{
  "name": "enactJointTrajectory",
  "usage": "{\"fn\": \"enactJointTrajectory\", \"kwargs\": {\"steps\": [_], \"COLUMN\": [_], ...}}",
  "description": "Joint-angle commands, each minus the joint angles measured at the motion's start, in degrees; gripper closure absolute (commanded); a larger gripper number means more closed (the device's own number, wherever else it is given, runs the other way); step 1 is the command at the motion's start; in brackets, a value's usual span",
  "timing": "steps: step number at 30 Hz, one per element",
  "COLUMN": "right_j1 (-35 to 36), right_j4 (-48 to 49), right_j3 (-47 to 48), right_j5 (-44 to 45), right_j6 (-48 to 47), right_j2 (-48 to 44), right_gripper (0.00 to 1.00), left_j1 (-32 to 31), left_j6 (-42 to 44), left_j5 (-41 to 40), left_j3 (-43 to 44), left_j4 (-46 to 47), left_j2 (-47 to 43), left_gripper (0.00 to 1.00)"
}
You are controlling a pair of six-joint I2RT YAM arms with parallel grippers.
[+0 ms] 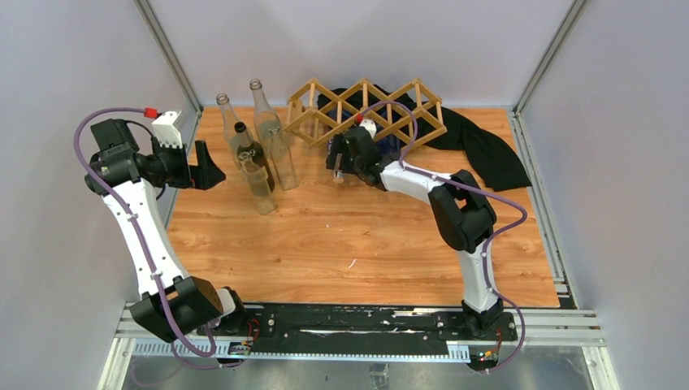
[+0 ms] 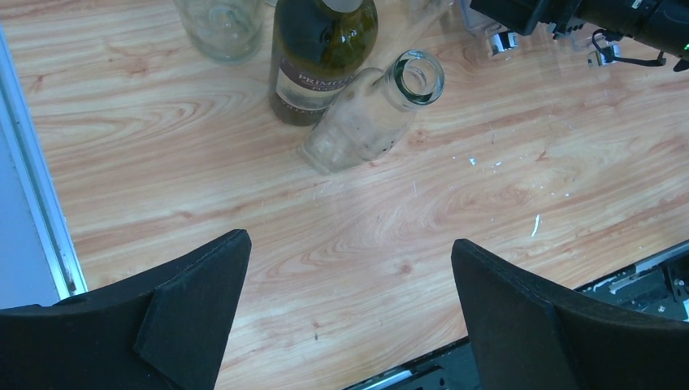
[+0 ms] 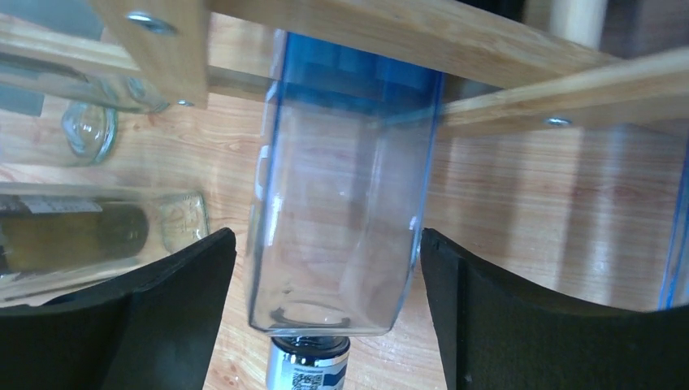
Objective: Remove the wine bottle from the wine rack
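**A:** What do you see in the top view?

**B:** The wine rack [image 1: 366, 110] stands at the upper middle of the frame, on the wooden table [image 1: 341, 244]. A black cloth [image 1: 487, 150] lies behind it. My right gripper [image 1: 335, 166] is pushed against the lower left corner of the rack. Some upright bottles [image 1: 260, 154] stand at the upper left, and my left gripper [image 1: 213, 166] hovers just beside them, on their left.

**A:** And the left wrist view?

**B:** The left claw is wide open, with nothing between the jaws and only bare table below. At the top middle I see a green bottle [image 2: 321, 57] with a label, and a clear bottle [image 2: 374, 114] touching it.

**A:** The right wrist view?

**B:** The wine bottle [image 3: 341, 203] is clear with a blue tint. It lies in a cell of the rack, under the slats [image 3: 406, 32] that cross the top. Its neck points to the bottom of the frame. My fingers [image 3: 171, 309] are on both sides of it. On the left I see a narrow gap; on the right I cannot tell if the finger touches the glass. So the claw is open around the bottle and is not gripping it.
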Motion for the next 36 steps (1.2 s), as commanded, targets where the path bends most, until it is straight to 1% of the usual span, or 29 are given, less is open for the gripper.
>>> {"fn": "enactJointTrajectory", "kwargs": {"steps": [1, 8, 10, 15, 20, 23, 24, 28, 29, 36], "right_j1": [-0.39, 1.15, 1.39, 1.45, 1.41, 1.40, 1.54, 1.65, 1.91, 3.58], "right_j4": [5.36, 3.09, 3.62, 4.47, 6.16, 6.85, 6.97, 7.15, 7.19, 6.91], "right_j3": [-3.11, -3.34, -4.30, -6.66, -10.68, -12.58, -13.56, -16.93, -18.02, -27.44], "right_j5": [4.97, 13.26, 14.40, 15.87, 15.47, 12.98, 11.84, 6.49, 5.53, 1.26], "right_j6": [5.10, 7.09, 7.23, 6.49, 4.78, 4.15, 4.02, 3.69, 3.58, 3.98], "right_j2": [-0.35, -1.25, -2.08, -4.73, -8.33, -10.09, -10.91, -13.54, -14.36, -22.60], "right_gripper": [0.14, 0.24, 0.29, 0.48, 0.67, 0.79, 0.84, 0.98, 1.00, 1.00], "left_j1": [0.45, 0.44, 0.44, 0.48, 0.43, 0.45, 0.45, 0.44, 0.46, 0.08], "left_j6": [0.99, 1.72, 1.95, 2.06, 2.08, 2.01, 2.07, 2.85, 3.06, 4.32], "left_j5": [0.89, 0.38, 0.33, 0.40, 1.12, 1.72, 1.81, 2.13, 2.27, 4.58], "left_j3": [-0.70, -0.77, -0.85, -1.06, -1.05, -1.19, -1.29, -1.65, -1.72, -2.23], "left_j4": [-0.58, -0.57, -0.56, -0.56, -0.56, -0.57, -0.61, -0.57, -0.58, -0.60], "left_j2": [-1.45, -2.38, -2.58, -2.64, -2.53, -2.40, -2.35, -2.55, -2.59, -3.11], "left_gripper": [0.00, 0.00, 0.00, 0.00, 0.00, 0.00, 0.00, 0.00, 0.00, 0.04]}}
